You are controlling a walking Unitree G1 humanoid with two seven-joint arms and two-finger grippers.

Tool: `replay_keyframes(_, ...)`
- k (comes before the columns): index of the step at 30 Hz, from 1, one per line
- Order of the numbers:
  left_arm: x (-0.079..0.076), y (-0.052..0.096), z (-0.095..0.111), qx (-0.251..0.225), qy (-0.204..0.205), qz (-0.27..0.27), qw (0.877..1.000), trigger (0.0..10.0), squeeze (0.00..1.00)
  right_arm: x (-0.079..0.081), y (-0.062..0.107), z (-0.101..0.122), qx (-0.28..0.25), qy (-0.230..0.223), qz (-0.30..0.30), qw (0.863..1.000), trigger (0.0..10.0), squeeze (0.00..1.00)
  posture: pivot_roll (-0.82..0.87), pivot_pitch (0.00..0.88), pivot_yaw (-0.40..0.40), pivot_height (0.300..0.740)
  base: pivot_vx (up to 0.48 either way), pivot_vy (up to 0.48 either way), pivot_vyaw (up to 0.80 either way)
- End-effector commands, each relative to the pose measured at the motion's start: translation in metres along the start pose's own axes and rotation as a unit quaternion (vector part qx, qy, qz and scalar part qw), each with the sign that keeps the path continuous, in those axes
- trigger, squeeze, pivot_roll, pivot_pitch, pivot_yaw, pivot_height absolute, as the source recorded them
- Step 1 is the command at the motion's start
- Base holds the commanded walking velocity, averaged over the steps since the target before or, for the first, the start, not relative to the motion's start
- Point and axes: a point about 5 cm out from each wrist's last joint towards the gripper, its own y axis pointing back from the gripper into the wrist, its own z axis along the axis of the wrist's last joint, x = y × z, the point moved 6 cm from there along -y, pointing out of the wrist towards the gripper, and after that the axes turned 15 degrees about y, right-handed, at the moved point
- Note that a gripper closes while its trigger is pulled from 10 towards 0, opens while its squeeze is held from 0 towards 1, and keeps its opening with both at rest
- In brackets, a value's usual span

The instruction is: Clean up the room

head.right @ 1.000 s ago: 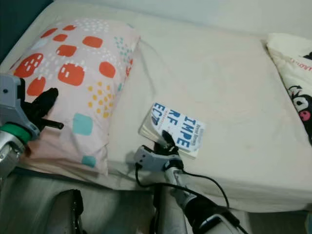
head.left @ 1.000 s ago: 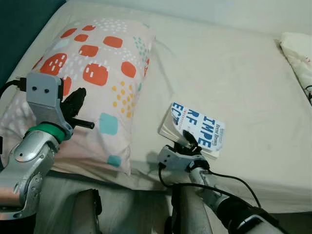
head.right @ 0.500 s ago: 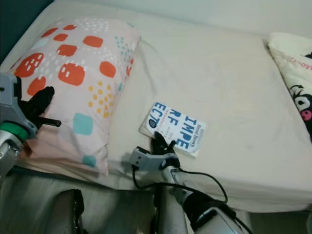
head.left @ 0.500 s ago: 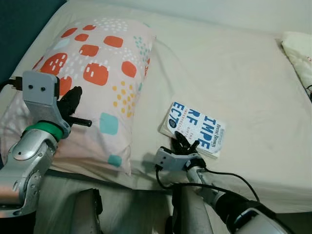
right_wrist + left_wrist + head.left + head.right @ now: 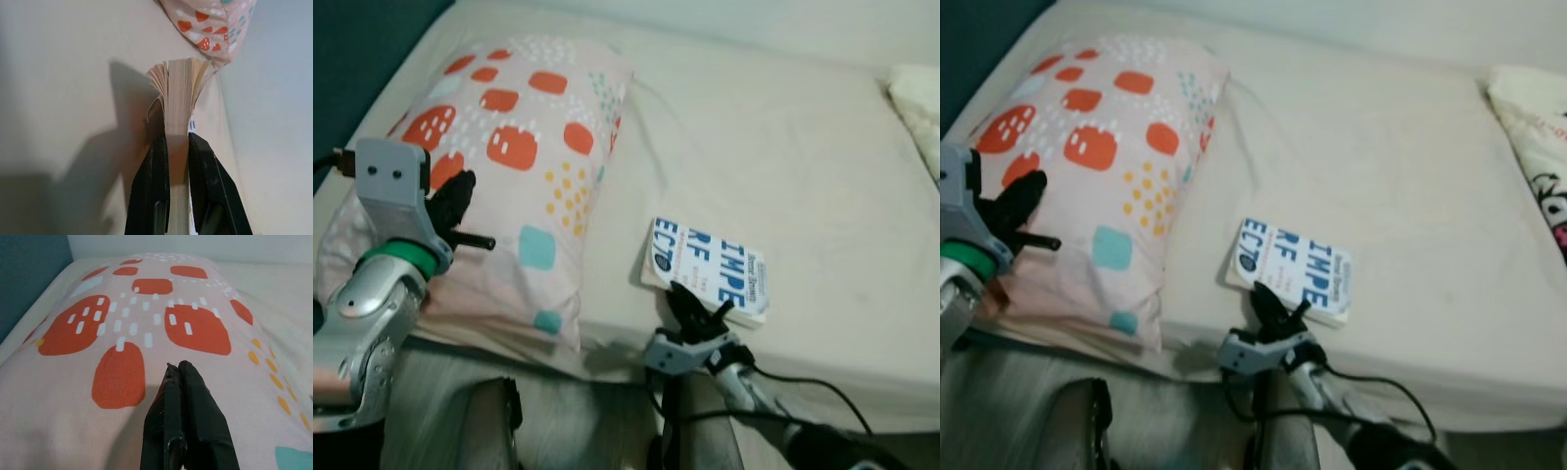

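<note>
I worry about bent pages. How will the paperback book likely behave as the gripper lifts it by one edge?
The book will probably sag: the right gripper pinches only part of the page block, and loose pages already fan out beyond the fingers. It looks thin, so likely light. The cover may droop or crease once it leaves the bed.

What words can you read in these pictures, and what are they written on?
"IMPE", "RF", "EC": big blue letters on the white cover of the book, partly hidden by the right gripper that is clamped on its edge.
Small print on the book's cover: the name "Brené Brown".
The patterned pillow has shapes, no words.
</note>
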Motion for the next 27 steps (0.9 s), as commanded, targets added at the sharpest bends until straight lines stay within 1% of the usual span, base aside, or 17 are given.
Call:
replay_keyframes(1, 0.004, 0.001, -0.006, 0.008, -0.004, 0.003, 1.000, 10.0, 0.00, 0.007, 0.010, 0.004, -0.010, -0.005, 0.014, 1.000, 0.0, 0.00, 0.12, 0.219, 0.000, 0.546, 0.000, 0.000, 0.00)
replay_keyframes(2, 0.004, 0.001, -0.006, 0.008, -0.004, 0.003, 1.000, 10.0, 0.00, 0.007, 0.010, 0.004, -0.010, -0.005, 0.014, 1.000, 0.0, 0.00, 0.12, 0.219, 0.000, 0.546, 0.000, 0.000, 0.00)
replay_keyframes(3, 0.003, -0.001, -0.007, 0.009, -0.003, 0.003, 1.000, 10.0, 0.00, 0.011, 0.011, 0.006, -0.011, -0.007, 0.020, 1.000, 2.9, 0.00, 0.12, 0.219, 0.000, 0.546, 0.000, 0.000, 0.00)
replay_keyframes(4, 0.001, -0.002, -0.007, 0.010, -0.002, 0.000, 1.000, 10.0, 0.00, 0.013, 0.011, 0.009, -0.012, -0.010, 0.023, 1.000, 4.5, 0.00, 0.12, 0.219, 0.000, 0.546, 0.000, 0.000, 0.00)
replay_keyframes(5, 0.000, -0.003, -0.008, 0.010, -0.002, -0.003, 1.000, 10.0, 0.00, 0.015, 0.011, 0.011, -0.015, -0.012, 0.026, 0.999, 9.9, 0.00, 0.12, 0.214, 0.006, 0.546, 0.000, 0.000, 0.00)
replay_keyframes(9, -0.003, -0.005, -0.008, 0.010, -0.001, -0.007, 1.000, 10.0, 0.00, 0.016, 0.011, 0.017, -0.024, -0.016, 0.028, 0.999, 10.0, 0.00, 0.12, 0.214, 0.006, 0.546, 0.000, 0.000, 0.00)
replay_keyframes(11, -0.002, -0.005, -0.007, 0.009, -0.002, -0.006, 1.000, 10.0, 0.00, 0.019, 0.012, 0.027, -0.039, -0.023, 0.033, 0.998, 10.0, 0.00, 0.13, 0.209, 0.003, 0.546, 0.000, 0.000, 0.00)
replay_keyframes(12, -0.002, -0.005, -0.007, 0.009, -0.002, -0.006, 1.000, 10.0, 0.00, 0.019, 0.012, 0.027, -0.039, -0.023, 0.033, 0.998, 10.0, 0.00, 0.13, 0.209, 0.003, 0.546, 0.000, 0.000, 0.00)
replay_keyframes(14, -0.001, -0.004, -0.007, 0.008, -0.003, -0.004, 1.000, 10.0, 0.00, 0.020, 0.013, 0.037, -0.052, -0.030, 0.034, 0.998, 10.0, 0.00, 0.14, 0.207, 0.000, 0.546, 0.000, 0.000, 0.00)
replay_keyframes(21, 0.002, -0.002, -0.007, 0.007, -0.005, 0.000, 1.000, 10.0, 0.00, 0.024, 0.017, 0.036, -0.042, -0.027, 0.045, 0.998, 10.0, 0.00, 0.14, 0.203, -0.007, 0.546, 0.000, 0.000, 0.00)
replay_keyframes(22, 0.002, -0.002, -0.007, 0.006, -0.005, 0.001, 1.000, 10.0, 0.00, 0.025, 0.017, 0.037, -0.045, -0.029, 0.047, 0.997, 10.0, 0.60, 0.14, 0.203, -0.009, 0.546, 0.000, 0.000, 0.00)
replay_keyframes(23, 0.002, -0.002, -0.007, 0.006, -0.005, 0.001, 1.000, 10.0, 0.00, 0.025, 0.017, 0.037, -0.045, -0.029, 0.047, 0.997, 10.0, 0.60, 0.14, 0.203, -0.009, 0.546, 0.000, 0.000, 0.00)
replay_keyframes(24, 0.003, -0.002, -0.008, 0.007, -0.005, 0.002, 1.000, 10.0, 0.00, 0.025, 0.017, 0.038, -0.048, -0.032, 0.049, 0.997, 10.0, 1.00, 0.14, 0.203, -0.008, 0.546, 0.000, 0.000, 0.00)
replay_keyframes(26, 0.002, -0.003, -0.009, 0.007, -0.004, 0.002, 1.000, 10.0, 0.00, 0.025, 0.016, 0.040, -0.047, -0.049, 0.052, 0.996, 10.0, 1.00, 0.14, 0.203, -0.008, 0.546, 0.000, 0.000, 0.00)
replay_keyframes(27, 0.002, -0.003, -0.009, 0.007, -0.004, 0.002, 1.000, 10.0, 0.00, 0.025, 0.016, 0.040, -0.047, -0.049, 0.052, 0.996, 10.0, 1.00, 0.14, 0.203, -0.008, 0.546, 0.000, 0.000, 0.00)
